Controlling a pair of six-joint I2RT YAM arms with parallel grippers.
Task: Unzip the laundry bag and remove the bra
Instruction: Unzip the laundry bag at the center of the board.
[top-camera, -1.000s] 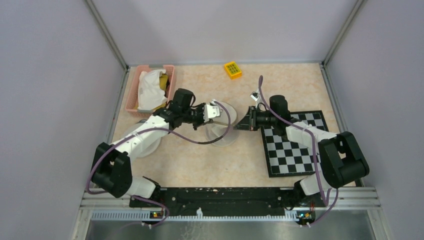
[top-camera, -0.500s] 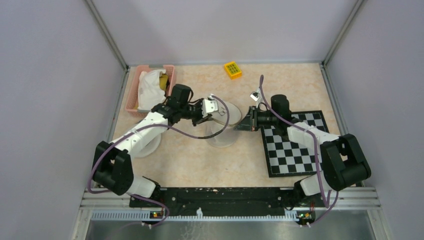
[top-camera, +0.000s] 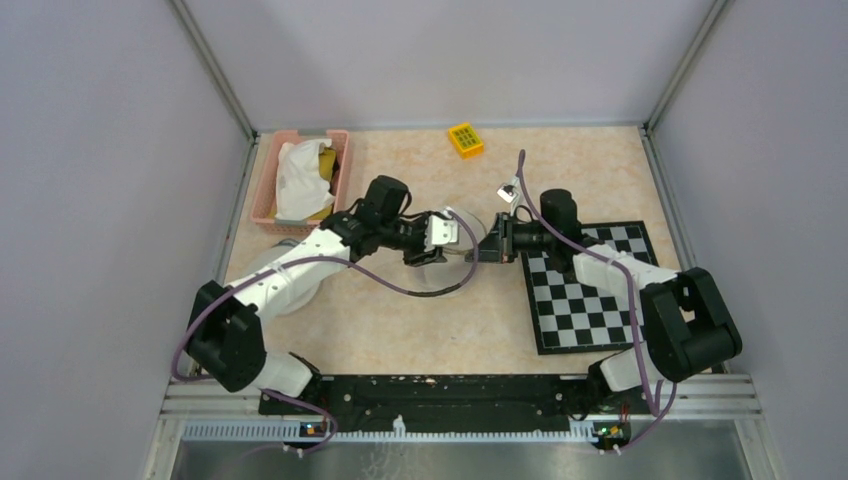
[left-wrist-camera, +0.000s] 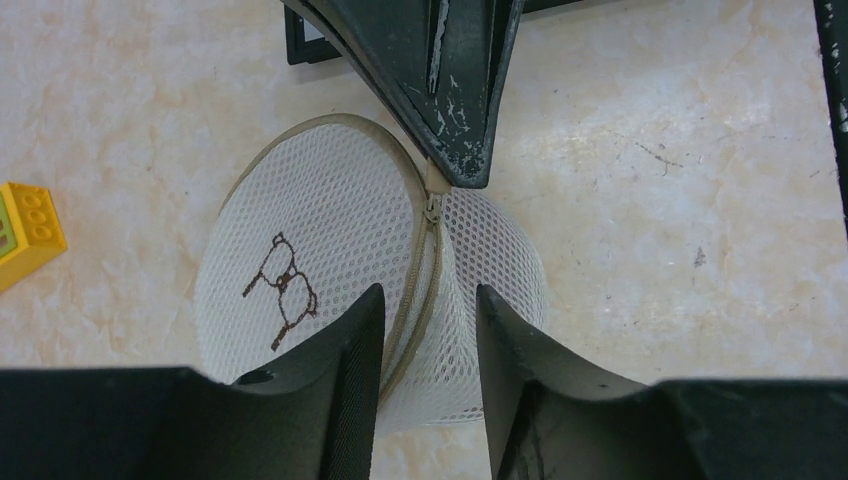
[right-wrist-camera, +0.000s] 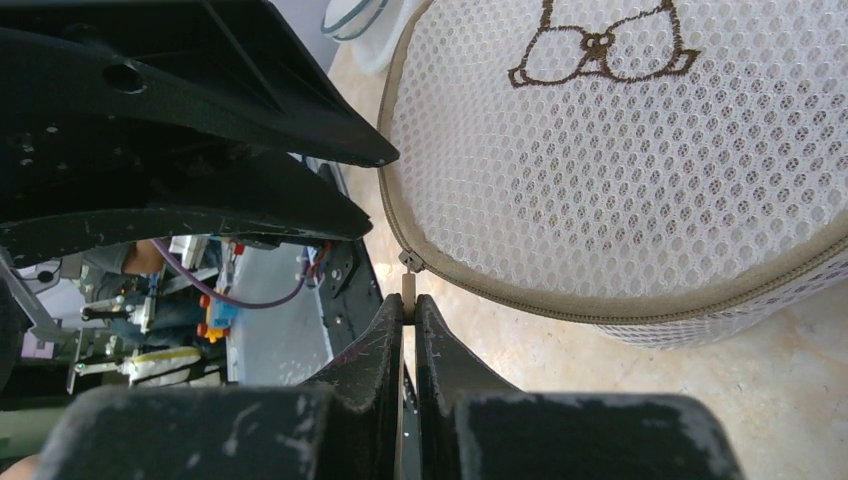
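The laundry bag (top-camera: 447, 268) is a round white mesh pouch with a tan zipper and a brown stitched bra emblem. It lies on the table between the arms. My left gripper (top-camera: 441, 234) is open, and its fingers straddle the bag's zippered rim (left-wrist-camera: 428, 300) without closing on it. My right gripper (top-camera: 489, 245) is shut on the zipper pull (right-wrist-camera: 408, 287) at the bag's right edge. The right fingers (left-wrist-camera: 455, 110) show at the top of the left wrist view, pinching the pull. The zipper looks partly open below the pull. No bra is in view.
A pink basket (top-camera: 262, 188) holding white cloth stands at the back left. A yellow block (top-camera: 465, 139) lies at the back centre and also shows in the left wrist view (left-wrist-camera: 25, 230). A chessboard (top-camera: 590, 290) lies on the right. A clear round dish (top-camera: 295, 290) sits under the left arm.
My left gripper has swung right and down onto the bag, so its open fingers now straddle the rim. The bag shifted slightly. The right gripper stayed shut on the pull.
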